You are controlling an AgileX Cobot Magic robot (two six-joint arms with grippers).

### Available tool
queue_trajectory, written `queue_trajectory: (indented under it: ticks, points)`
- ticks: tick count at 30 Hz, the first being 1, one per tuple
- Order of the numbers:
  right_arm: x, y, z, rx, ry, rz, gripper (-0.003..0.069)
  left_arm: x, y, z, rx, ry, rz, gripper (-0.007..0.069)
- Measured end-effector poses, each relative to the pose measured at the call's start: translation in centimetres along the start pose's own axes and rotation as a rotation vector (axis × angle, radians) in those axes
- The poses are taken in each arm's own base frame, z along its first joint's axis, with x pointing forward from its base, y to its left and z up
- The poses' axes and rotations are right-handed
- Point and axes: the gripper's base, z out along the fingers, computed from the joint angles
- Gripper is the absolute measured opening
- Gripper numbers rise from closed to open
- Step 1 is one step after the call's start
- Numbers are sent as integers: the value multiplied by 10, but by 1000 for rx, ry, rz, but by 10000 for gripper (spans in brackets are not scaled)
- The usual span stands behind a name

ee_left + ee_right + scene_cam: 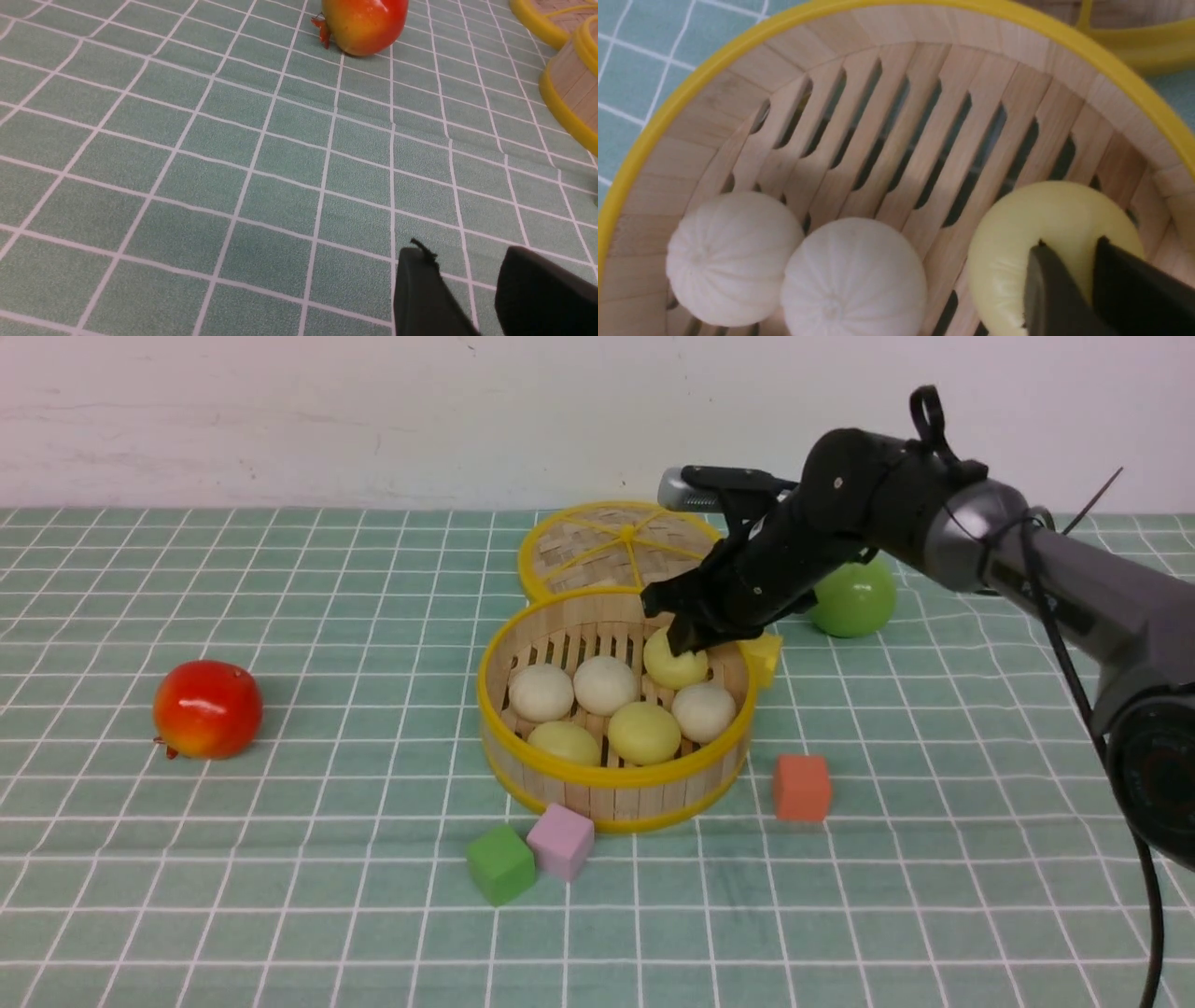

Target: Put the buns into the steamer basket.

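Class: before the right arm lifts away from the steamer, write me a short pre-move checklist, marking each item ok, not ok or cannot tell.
1. All six buns inside the steamer basket: ok, three white, three yellow.
2. Last yellow bun resting on the slats: cannot tell.
3. Right pincer has let go of that bun: cannot tell; its tips sit close together at the bun.
4. No buns left on the tablecloth: ok, none seen in the front view.
5. Left pincer away from the basket: ok, open above bare cloth.

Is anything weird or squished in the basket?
Yes. The yellow bun under the right gripper looks dented where the fingers press it. The other buns in the basket look round.
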Motion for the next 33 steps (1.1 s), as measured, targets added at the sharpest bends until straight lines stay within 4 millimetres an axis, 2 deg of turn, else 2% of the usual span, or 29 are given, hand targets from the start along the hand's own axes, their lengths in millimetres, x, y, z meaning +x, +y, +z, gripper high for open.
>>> queue_trajectory:
  ticks: [3, 5, 6, 7, 10, 11, 13, 15, 16, 18, 19, 20, 22, 23, 24, 25, 26, 27, 30, 33]
  points:
    - [-1, 2, -6, -2, 5, -5, 290, 0, 0, 0, 0, 0, 0, 238]
    - [-5, 6, -19, 0, 5, -20, 378, 0, 0, 0, 0, 0, 0, 238]
    - [-5, 7, -21, -1, 5, -21, 385, 0, 0, 0, 0, 0, 0, 238]
    - [-9, 11, -35, 4, -3, -38, 426, 0, 0, 0, 0, 0, 0, 238]
    - [-19, 22, -79, 38, -40, -69, 468, 0, 0, 0, 0, 0, 0, 238]
    - [-21, 25, -90, 44, -48, -71, 468, 0, 0, 0, 0, 0, 0, 238]
    - [-25, 33, -132, 93, -71, -96, 453, 0, 0, 0, 0, 0, 0, 238]
    - [-23, 39, -167, 143, -70, -116, 407, 0, 0, 0, 0, 0, 0, 238]
    - [-21, 45, -199, 174, -82, -132, 361, 0, 0, 0, 0, 0, 0, 238]
    - [-17, 49, -228, 203, -92, -141, 302, 0, 0, 0, 0, 0, 0, 238]
    - [-14, 53, -252, 223, -115, -141, 246, 0, 0, 0, 0, 0, 0, 238]
    - [-8, 59, -283, 244, -161, -134, 160, 0, 0, 0, 0, 0, 0, 238]
    - [6, 65, -318, 253, -208, -118, 41, 0, 0, 0, 0, 0, 0, 238]
    - [18, 67, -335, 262, -222, -106, 6, 0, 0, 0, 0, 0, 0, 238]
    - [19, 68, -341, 260, -233, -106, -3, 0, 0, 0, 0, 0, 0, 238]
    - [42, 68, -360, 270, -232, -92, -18, 0, 0, 0, 0, 0, 0, 238]
    - [44, 69, -365, 268, -244, -94, -19, 0, 0, 0, 0, 0, 0, 238]
    - [65, 67, -372, 275, -220, -88, -20, 0, 0, 0, 0, 0, 0, 238]
    - [110, 64, -388, 275, -218, -87, -20, 0, 0, 0, 0, 0, 0, 238]
    - [154, 57, -393, 266, -271, -91, -20, 0, 0, 0, 0, 0, 0, 238]
